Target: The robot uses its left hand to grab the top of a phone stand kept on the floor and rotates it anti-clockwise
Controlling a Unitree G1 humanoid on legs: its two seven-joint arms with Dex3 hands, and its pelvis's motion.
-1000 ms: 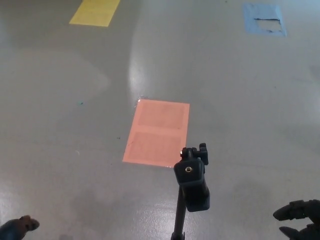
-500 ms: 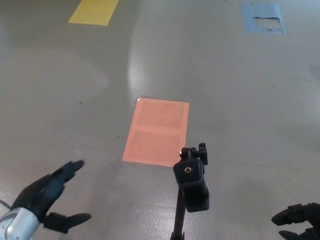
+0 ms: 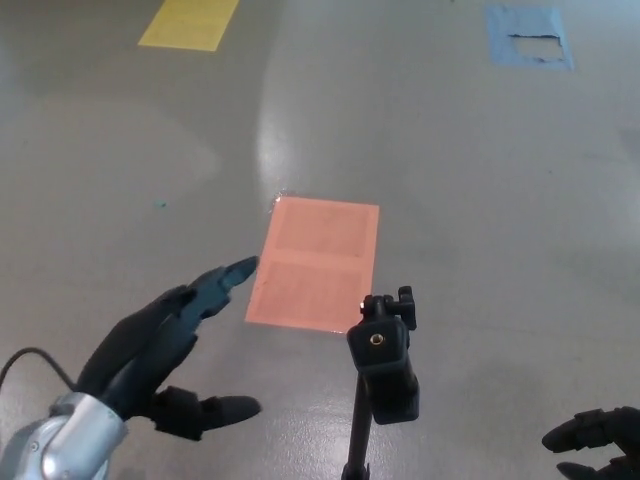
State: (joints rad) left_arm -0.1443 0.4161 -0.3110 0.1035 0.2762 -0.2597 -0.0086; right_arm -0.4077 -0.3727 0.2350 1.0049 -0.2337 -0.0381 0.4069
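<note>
A black phone stand [image 3: 381,365] rises from the floor at the bottom centre, its clamp head with a small brass screw facing up at me. My left hand [image 3: 165,350] is raised at the lower left, open, its fingers stretched towards the upper right and its thumb pointing right. It is left of the stand's top and apart from it. Only the fingers of my right hand [image 3: 595,440] show at the bottom right corner, spread and empty.
An orange rectangle [image 3: 315,262] is marked on the grey floor just beyond the stand. A yellow patch [image 3: 190,22] lies at the top left and a blue patch [image 3: 530,38] at the top right.
My left hand has risen from the bottom left corner and moved up and right towards the stand's top, opening out. The stand and the right hand have barely moved.
</note>
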